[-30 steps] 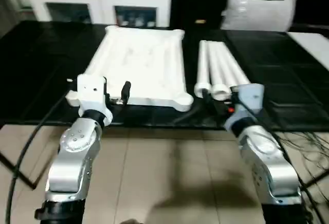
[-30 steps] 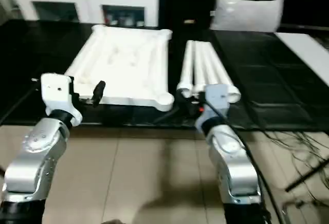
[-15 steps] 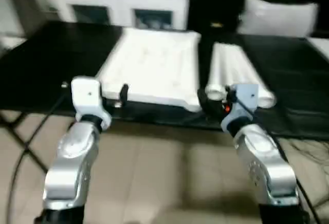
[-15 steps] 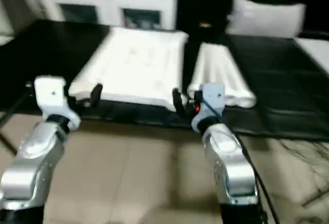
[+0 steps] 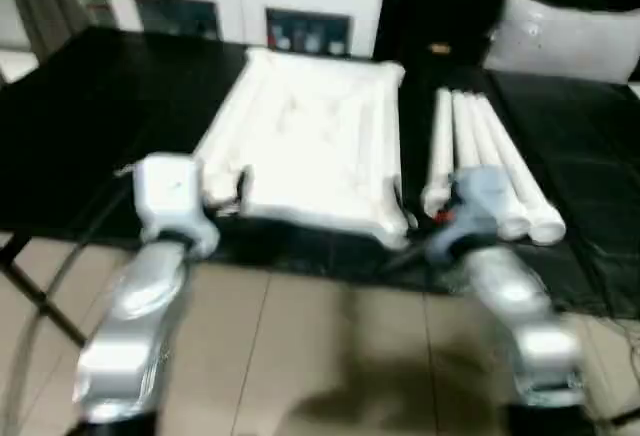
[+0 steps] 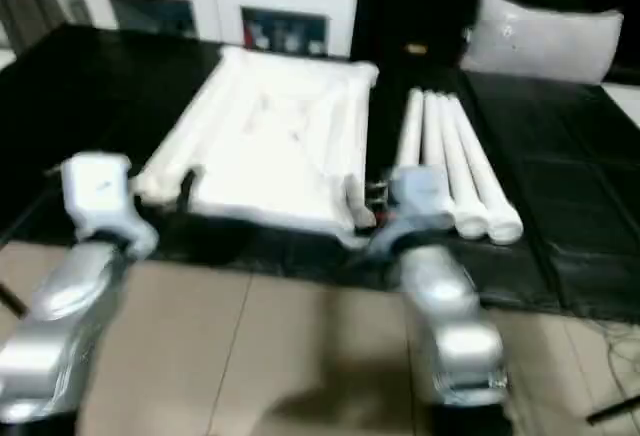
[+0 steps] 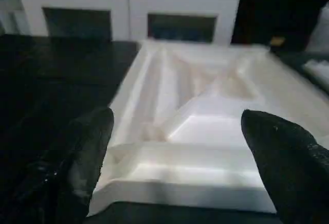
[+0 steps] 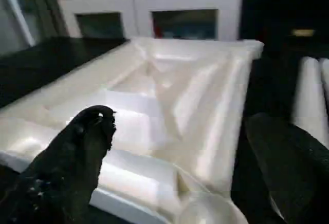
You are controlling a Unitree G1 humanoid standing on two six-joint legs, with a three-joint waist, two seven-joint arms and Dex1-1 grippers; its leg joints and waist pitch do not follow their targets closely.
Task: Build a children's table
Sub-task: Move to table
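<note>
So basically nothing's assembled yet. The white plastic rectangular tabletop (image 5: 310, 141) is lying upside down on the black mat (image 5: 90, 126), ribbed underside facing up, rounded corner sockets all bare as far as I can see. The four long white tapered round legs (image 5: 485, 161) are lined up side by side on the same mat, just beside the top, none of them plugged in. So the whole job is left: four legs into four sockets, then flip it over.

My left gripper (image 7: 175, 152) is spread pretty much as wide as it goes and has nothing in it. In the wrist view the near edge of the tabletop sits right ahead of it, framed between the two black fingers (image 7: 87, 152), not touching from what I can tell.

Right gripper (image 8: 180, 157) is the same deal, wide open and empty. It's hovering by the tabletop's near corner, with a rounded socket (image 8: 205, 211) just in front of its fingertips. The legs are off to its outer side, close by, and I can see the end of one poking in past the finger.

My guess is the right hand goes for a leg first, since they're nearest to it.
</note>
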